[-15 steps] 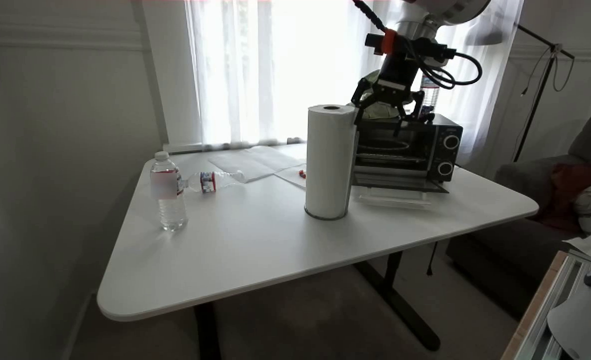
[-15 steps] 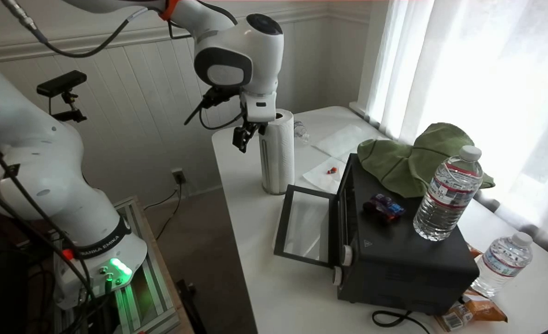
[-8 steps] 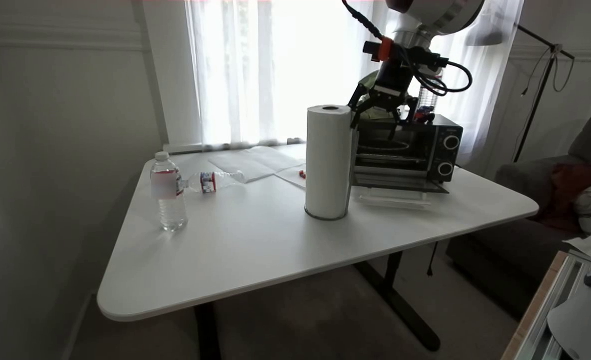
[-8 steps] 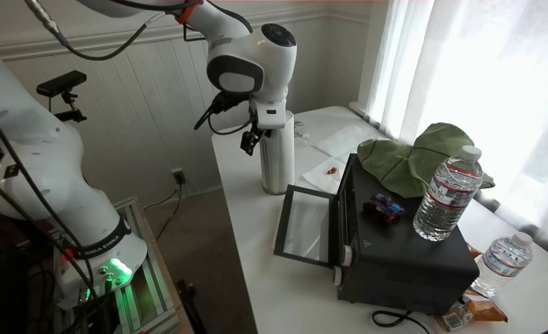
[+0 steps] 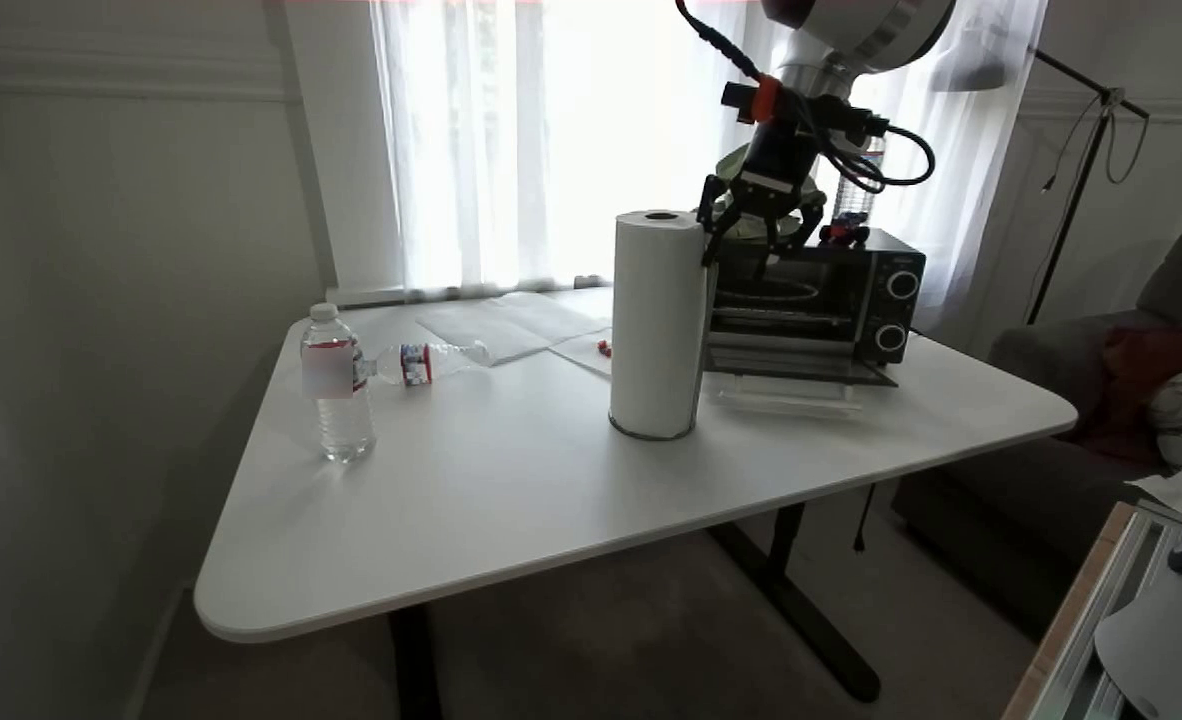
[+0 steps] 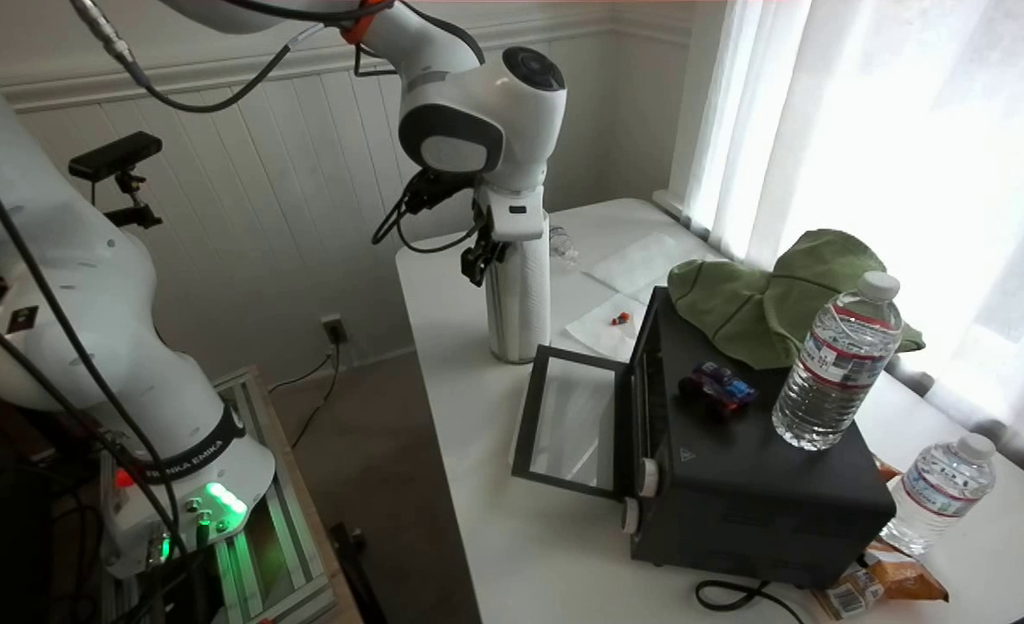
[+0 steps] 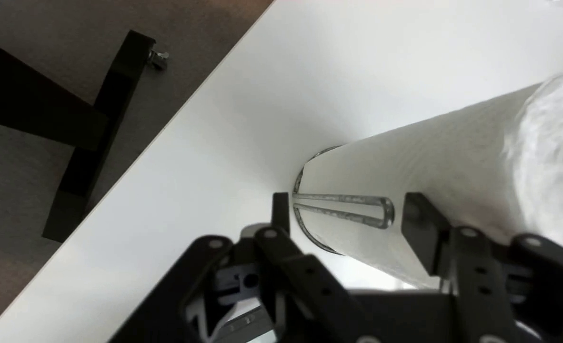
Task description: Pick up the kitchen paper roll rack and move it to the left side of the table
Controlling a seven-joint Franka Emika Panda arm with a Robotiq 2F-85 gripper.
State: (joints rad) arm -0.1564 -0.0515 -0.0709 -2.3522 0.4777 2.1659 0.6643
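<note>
The kitchen paper roll rack, a tall white cylinder on a thin wire stand, stands upright on the white table (image 5: 471, 510) in both exterior views (image 5: 656, 330) (image 6: 521, 303). In the wrist view the roll (image 7: 434, 147) leans in from the right, its wire loop (image 7: 343, 209) and base ring showing. My gripper (image 7: 350, 216) is open, its fingers apart, with the wire loop seen between them. In an exterior view the gripper (image 5: 734, 262) is beside the roll's upper part, on the oven side; it also shows in the other view (image 6: 483, 260). I cannot tell whether a finger touches the roll.
A black toaster oven (image 6: 763, 494) with its glass door (image 6: 574, 425) down stands near the rack. A toy car, green cloth and water bottle (image 6: 841, 360) are on it. An upright bottle (image 5: 336, 390) and a lying bottle (image 5: 421, 364) are at the table's far end.
My gripper has moved slightly toward the roll and a little lower. Its fingertips look closer together in an exterior view; I cannot tell whether from turning or closing. The rack stands in the same place.
</note>
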